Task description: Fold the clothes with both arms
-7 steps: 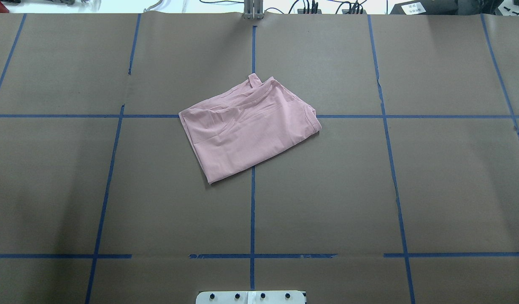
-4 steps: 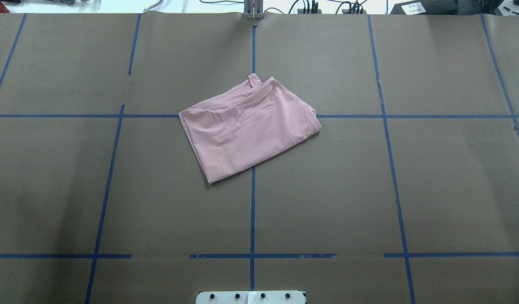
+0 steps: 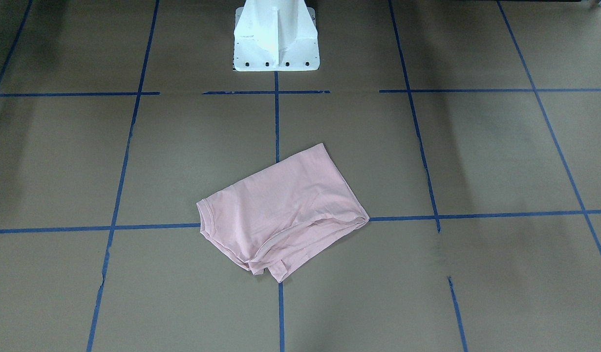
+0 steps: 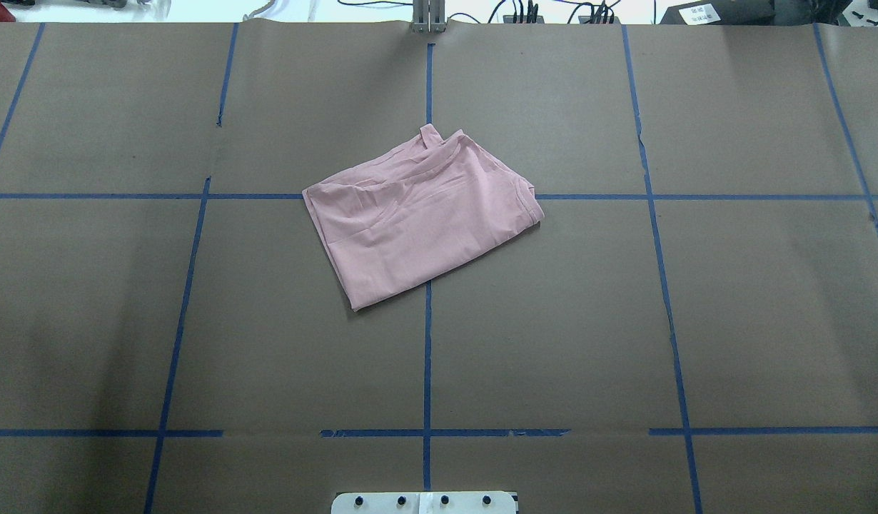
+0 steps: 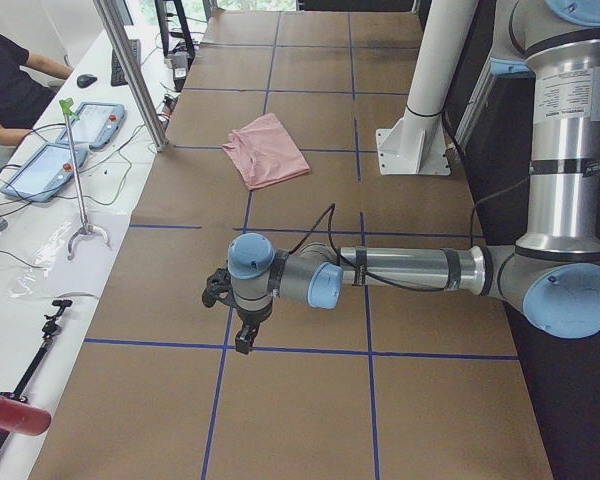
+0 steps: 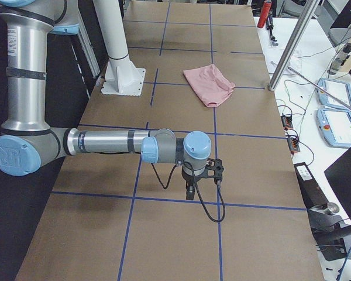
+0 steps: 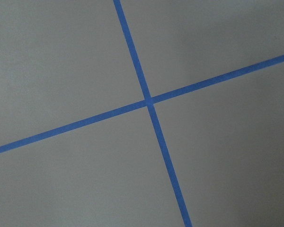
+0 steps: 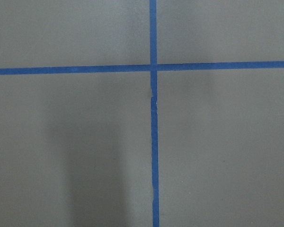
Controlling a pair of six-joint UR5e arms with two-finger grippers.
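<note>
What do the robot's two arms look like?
The left arm and right arm are silvery metal tubes linked by round joints with light blue caps, each with a printed label on one segment. A loose black cable runs to the small black left gripper and right gripper.

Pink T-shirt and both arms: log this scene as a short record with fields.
garment: pink T-shirt, folded into a compact skewed rectangle
position: on the table, over a crossing of the blue tape grid
arms: left arm and right arm stretched low over opposite table ends, far from the shirt
end effectors: left end effector and right end effector point down, clear of the shirt; both open
</note>
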